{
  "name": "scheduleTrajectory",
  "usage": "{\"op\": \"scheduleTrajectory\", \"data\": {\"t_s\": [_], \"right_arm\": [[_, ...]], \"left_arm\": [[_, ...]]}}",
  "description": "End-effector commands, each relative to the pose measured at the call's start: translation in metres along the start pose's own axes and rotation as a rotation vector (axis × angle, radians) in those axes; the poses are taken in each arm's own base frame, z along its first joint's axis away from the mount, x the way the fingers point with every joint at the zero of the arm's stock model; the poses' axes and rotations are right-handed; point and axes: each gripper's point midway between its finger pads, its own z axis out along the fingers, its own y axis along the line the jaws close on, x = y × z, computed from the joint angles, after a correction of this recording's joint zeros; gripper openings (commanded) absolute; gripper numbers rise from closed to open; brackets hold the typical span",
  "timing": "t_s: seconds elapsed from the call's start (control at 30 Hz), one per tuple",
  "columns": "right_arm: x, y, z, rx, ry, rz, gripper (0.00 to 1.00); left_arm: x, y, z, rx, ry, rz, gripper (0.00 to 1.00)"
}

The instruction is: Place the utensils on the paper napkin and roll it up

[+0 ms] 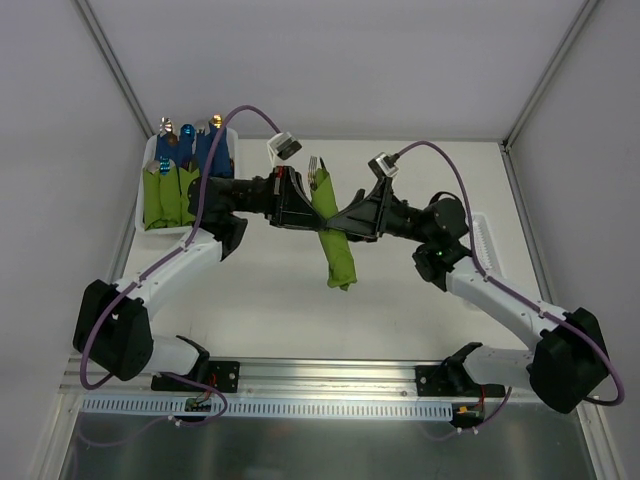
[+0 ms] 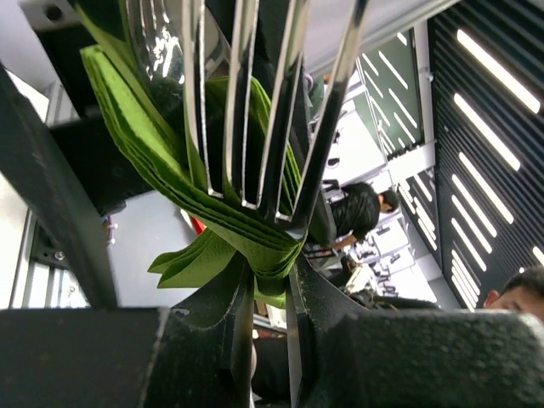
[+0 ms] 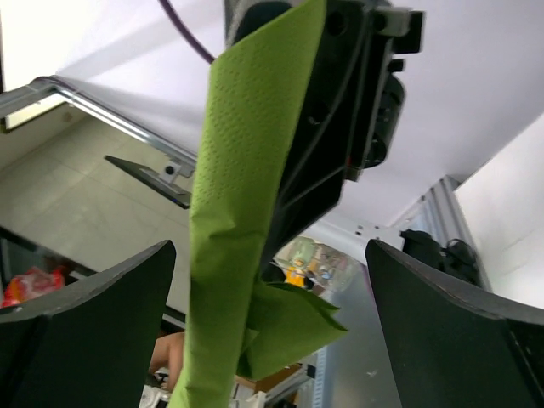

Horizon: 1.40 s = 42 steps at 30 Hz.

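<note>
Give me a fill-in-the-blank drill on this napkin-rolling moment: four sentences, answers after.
1. The rolled paper napkin is ___ in colour.
2. The left hand is ___ on the roll.
3. The right hand has its fingers ___, one on either side of the roll without pinching it.
4. The utensil sticking out of the roll has tines, so it is a ___.
Missing words: green; shut; open; fork.

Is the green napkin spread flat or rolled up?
Rolled up: the paper napkin forms a narrow tube, fork tines sticking out of its far end.
</note>
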Motion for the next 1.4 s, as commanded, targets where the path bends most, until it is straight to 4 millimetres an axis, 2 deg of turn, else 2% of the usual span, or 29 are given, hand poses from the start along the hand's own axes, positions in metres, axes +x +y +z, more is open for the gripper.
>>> {"op": "scheduleTrajectory", "data": {"t_s": [0.0,0.27,0.53,0.7,0.8,0.97,1.13,1.37], "right_arm": [[0.004,0.043,0.003,-0.179,0.004,-0.023,0.99],[0.013,0.046,0.007,-0.219,0.019,0.021,0.99],[0.017,0.035,0.000,-0.185,0.014,0.040,0.97],[0.008,0.023,-0.007,-0.146,-0.022,0.039,0.93],[0.004,0.027,-0.009,-0.150,-0.030,0.040,0.90],[0.003,0.036,0.000,-0.201,-0.020,0.070,0.92],[0.023,0.038,0.017,-0.243,0.026,0.109,0.92],[0.029,0.041,0.019,-0.265,0.022,0.124,0.92]], "left_arm": [[0.002,-0.058,-0.005,0.201,-0.049,0.487,0.00],[-0.008,-0.056,-0.010,0.189,-0.083,0.483,0.00],[-0.010,-0.054,-0.013,0.180,-0.095,0.477,0.00],[-0.010,-0.055,-0.012,0.182,-0.091,0.479,0.00],[-0.009,-0.056,-0.012,0.182,-0.090,0.479,0.00],[-0.010,-0.053,-0.012,0.180,-0.095,0.477,0.00],[-0.011,-0.054,-0.012,0.181,-0.092,0.490,0.00],[-0.013,-0.052,-0.011,0.181,-0.097,0.487,0.00]]}}
